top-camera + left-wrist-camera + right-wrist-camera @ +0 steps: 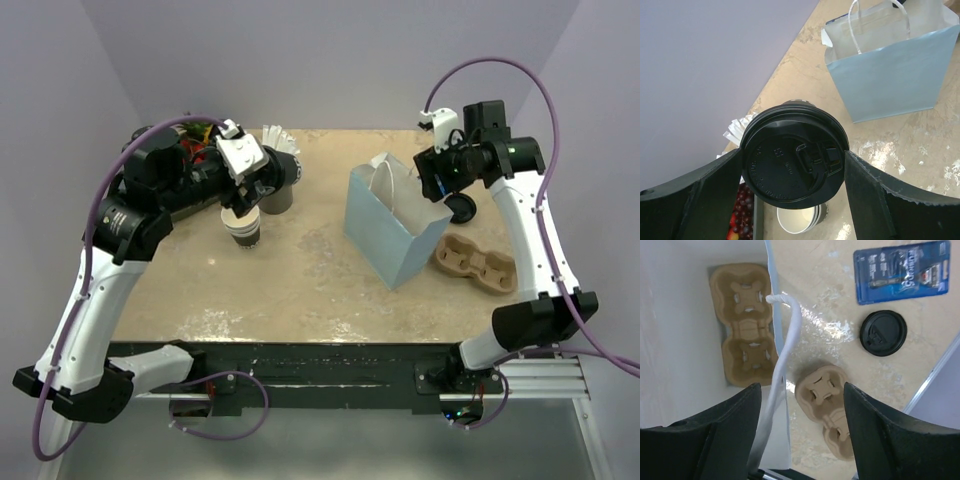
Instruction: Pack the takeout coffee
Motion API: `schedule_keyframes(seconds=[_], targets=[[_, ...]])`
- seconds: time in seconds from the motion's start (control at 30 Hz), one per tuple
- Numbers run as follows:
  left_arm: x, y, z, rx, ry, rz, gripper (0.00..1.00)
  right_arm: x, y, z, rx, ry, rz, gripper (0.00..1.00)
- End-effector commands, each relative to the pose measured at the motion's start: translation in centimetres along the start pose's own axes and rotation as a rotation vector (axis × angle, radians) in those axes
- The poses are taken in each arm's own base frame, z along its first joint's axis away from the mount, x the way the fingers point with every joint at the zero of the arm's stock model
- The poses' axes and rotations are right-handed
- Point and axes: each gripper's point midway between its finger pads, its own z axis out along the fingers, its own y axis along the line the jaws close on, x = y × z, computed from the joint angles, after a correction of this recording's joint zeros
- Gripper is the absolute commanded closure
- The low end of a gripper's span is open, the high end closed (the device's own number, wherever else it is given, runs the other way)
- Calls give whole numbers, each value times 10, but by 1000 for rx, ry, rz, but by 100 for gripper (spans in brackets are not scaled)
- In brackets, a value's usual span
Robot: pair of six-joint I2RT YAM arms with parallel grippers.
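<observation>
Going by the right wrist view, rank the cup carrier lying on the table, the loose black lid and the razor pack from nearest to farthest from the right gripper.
1. Cup carrier, on the table, seen between the right gripper's fingers.
2. Black lid, farther out, to the right.
3. Razor pack, farthest, at the top edge.

Takeout coffee: small cup under a round black plastic lid with a raised sip tab, lid pressed fully on. Cup body mostly hidden beneath the lid. Near the far-left corner of the table. Left gripper clamps the lid rim on both sides. Lifted off the table.
</observation>
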Motion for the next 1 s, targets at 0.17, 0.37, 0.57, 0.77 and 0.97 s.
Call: schedule_keyframes(seconds=[0.17, 0.37, 0.57, 0.77, 0.97], targets=[[-42, 18, 9, -7, -117, 16, 100, 4, 11, 22, -94, 21, -37, 58], [-75, 35, 24, -17, -230, 52, 100, -16, 29, 9, -162, -43, -65, 100], [-105, 21, 40, 117, -376, 28, 100, -40, 79, -6, -193, -104, -215, 100], [-107, -24, 52, 256, -385, 40, 100, -42, 91, -9, -209, -115, -229, 100], [-85, -68, 55, 346, -334, 15, 100, -43, 93, -15, -212, -135, -212, 100]])
